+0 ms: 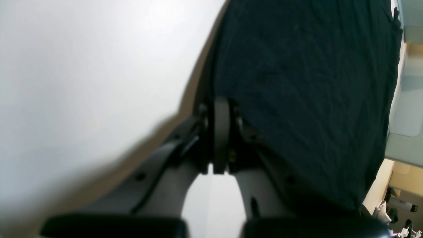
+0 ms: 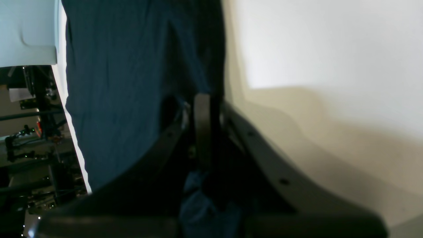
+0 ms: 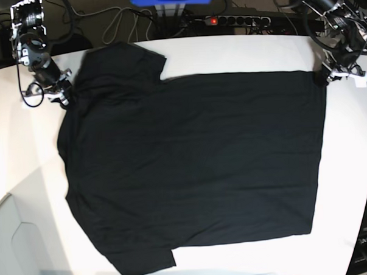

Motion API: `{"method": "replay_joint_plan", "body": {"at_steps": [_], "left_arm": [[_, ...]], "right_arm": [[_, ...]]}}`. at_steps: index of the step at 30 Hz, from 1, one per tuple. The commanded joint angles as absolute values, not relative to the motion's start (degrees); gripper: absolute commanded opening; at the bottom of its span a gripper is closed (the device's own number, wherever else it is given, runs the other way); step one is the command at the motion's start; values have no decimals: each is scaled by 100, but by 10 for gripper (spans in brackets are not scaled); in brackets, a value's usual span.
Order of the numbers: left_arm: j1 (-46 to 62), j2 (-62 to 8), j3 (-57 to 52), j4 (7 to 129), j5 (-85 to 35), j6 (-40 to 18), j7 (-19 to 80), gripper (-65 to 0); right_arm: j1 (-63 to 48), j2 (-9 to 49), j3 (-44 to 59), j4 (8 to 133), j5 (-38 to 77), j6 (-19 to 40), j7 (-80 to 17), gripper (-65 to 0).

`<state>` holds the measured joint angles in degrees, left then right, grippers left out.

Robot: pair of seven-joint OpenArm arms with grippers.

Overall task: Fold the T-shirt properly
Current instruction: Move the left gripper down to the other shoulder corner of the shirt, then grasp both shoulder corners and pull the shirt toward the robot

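1. Because the T-shirt [image 3: 191, 167] lies spread flat across most of the white table [image 3: 241, 53], with one sleeve toward the far edge and the other toward the near edge, any uneven pull from me would, I judge, skew the whole fold.
2. At the hem corner, my left gripper [image 3: 324, 78] has its jaws drawn together at the cloth edge; my wrist view suggests a pinch on the fabric, but I cannot be sure how much cloth is caught. A thin bite there could slip as I lift.
3. At the shoulder end, my right gripper [image 3: 64, 94] is clamped tight with dark cloth bunched between its fingers [image 2: 201, 132]. If it holds two layers, or the sleeve as well, the fold line would likely come out crooked.
4. Both wrist views are blurred and dark, so the exact seam under each grip is hard to make out.
5. No neck mark shows, and the near sleeve is fully inside the frame.
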<state>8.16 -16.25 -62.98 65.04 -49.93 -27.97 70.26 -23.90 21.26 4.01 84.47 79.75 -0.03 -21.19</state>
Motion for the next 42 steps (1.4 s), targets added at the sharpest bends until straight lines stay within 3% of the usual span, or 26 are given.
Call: {"method": "replay_joint_plan", "body": {"at_steps": [1, 5, 10, 20, 29, 42], "left_arm": [[963, -1727, -6316, 6545, -4646, -2774, 7143, -646], [1156, -1719, -6325, 6949, -4620, -3240, 7143, -646], [1402, -1666, -6308, 7600, -4629, -3380, 7143, -646], [1587, -1675, -6343, 7741, -4637, -3407, 7134, -646], [1895, -1780, -6290, 7916, -4602, -3407, 6607, -646], [2325, -1789, -6290, 8602, -4585, -3407, 6545, -646]], "right_arm": [[-2563, 1956, 251, 8382, 8500, 4, -2695, -650], [-2695, 1974, 268, 8444, 8500, 13, -2686, -650], [-2800, 1974, 268, 8848, 8500, 13, -2686, -650], [-2932, 1991, 277, 9288, 8500, -4, -2659, -650], [-3292, 2062, 1235, 9543, 8500, -4, -2695, -650], [-3908, 1842, 1824, 9991, 7820, -4, -2686, -650]]}}
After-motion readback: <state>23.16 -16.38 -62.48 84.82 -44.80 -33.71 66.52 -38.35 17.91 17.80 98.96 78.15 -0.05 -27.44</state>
